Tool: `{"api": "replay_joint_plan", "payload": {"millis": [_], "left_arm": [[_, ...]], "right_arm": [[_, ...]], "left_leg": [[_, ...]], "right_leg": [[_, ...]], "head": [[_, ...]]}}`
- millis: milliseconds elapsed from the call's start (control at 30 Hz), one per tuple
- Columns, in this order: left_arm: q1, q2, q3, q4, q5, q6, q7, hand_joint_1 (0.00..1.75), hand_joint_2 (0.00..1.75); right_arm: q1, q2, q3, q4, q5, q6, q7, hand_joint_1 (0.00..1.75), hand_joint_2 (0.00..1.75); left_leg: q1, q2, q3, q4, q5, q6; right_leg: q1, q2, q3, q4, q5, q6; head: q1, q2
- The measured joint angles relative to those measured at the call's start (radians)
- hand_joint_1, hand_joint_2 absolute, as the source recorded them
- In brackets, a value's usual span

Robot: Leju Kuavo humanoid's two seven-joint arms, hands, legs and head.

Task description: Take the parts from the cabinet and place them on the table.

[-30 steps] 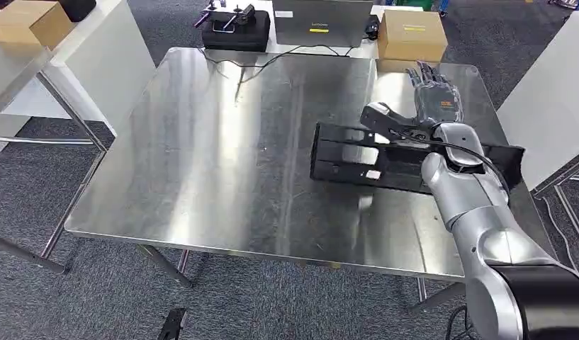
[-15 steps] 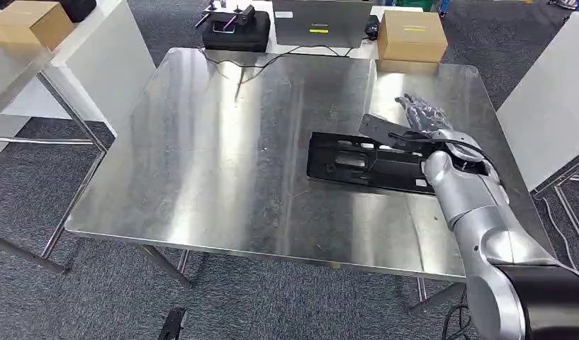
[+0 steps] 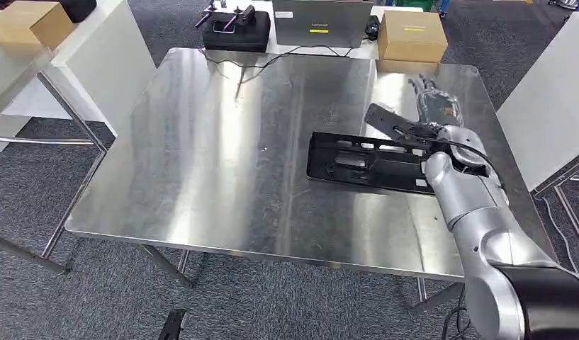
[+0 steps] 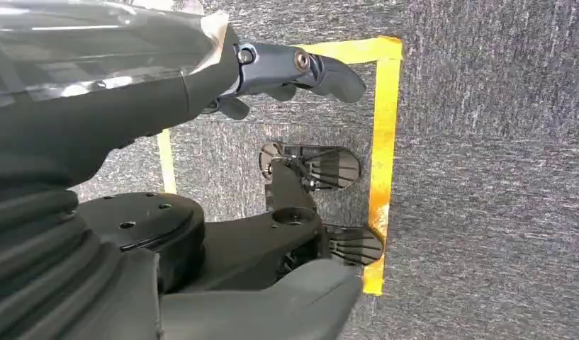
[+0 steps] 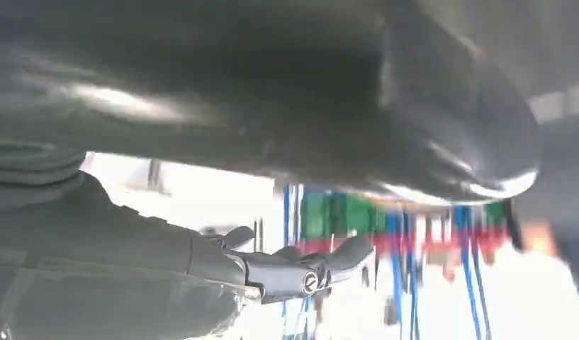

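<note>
Our right hand (image 3: 434,113) hovers with fingers spread, holding nothing, just above the far edge of the black part (image 3: 368,161), which lies flat on the steel table (image 3: 222,156). Our left hand (image 4: 300,67) hangs over carpet, apparently empty. The part seems delivered; next we would return to the cabinet.

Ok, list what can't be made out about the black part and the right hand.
- Long black plastic part, head view: its right end is hidden behind the silver right forearm.
- Right hand, head view: contact with the part is unclear; the wrist overlaps it.
- Right wrist view: blurred, the background unreadable.
</note>
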Motion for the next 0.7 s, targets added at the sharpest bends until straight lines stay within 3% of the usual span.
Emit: {"api": "replay_joint_plan", "payload": {"millis": [100,467,567,700], "left_arm": [[0.000,0.000,0.001,0.000,0.003,0.000,0.000,0.00,0.00],[0.000,0.003,0.001,0.000,0.004,-0.005,0.000,0.00,0.00],[0.000,0.004,0.001,0.000,0.004,-0.011,0.000,0.00,0.00],[0.000,0.005,0.001,0.000,0.004,-0.018,0.000,0.00,0.00]], "right_arm": [[0.016,0.000,0.022,-0.043,0.021,-0.087,0.012,0.00,0.00],[0.042,-0.001,0.047,-0.098,0.027,-0.124,0.018,0.00,0.00],[0.063,-0.002,0.057,-0.145,0.043,-0.168,0.016,0.00,0.00],[0.094,-0.009,0.067,-0.229,0.044,-0.154,-0.001,0.00,0.00]], "left_leg": [[0.000,0.000,0.000,0.000,0.000,0.000],[0.000,0.000,0.000,0.000,0.000,0.000],[0.000,0.000,0.000,0.000,0.000,0.000],[0.000,0.000,0.000,0.000,0.000,0.000]], "right_leg": [[0.000,0.000,0.000,0.000,0.000,0.000],[0.000,0.000,0.001,0.000,0.000,0.000],[0.000,0.000,0.000,0.000,0.000,0.000],[0.000,0.000,0.001,0.000,0.000,0.000]], "head": [[0.000,0.000],[0.000,0.000],[0.000,0.000],[0.000,0.000]]}}
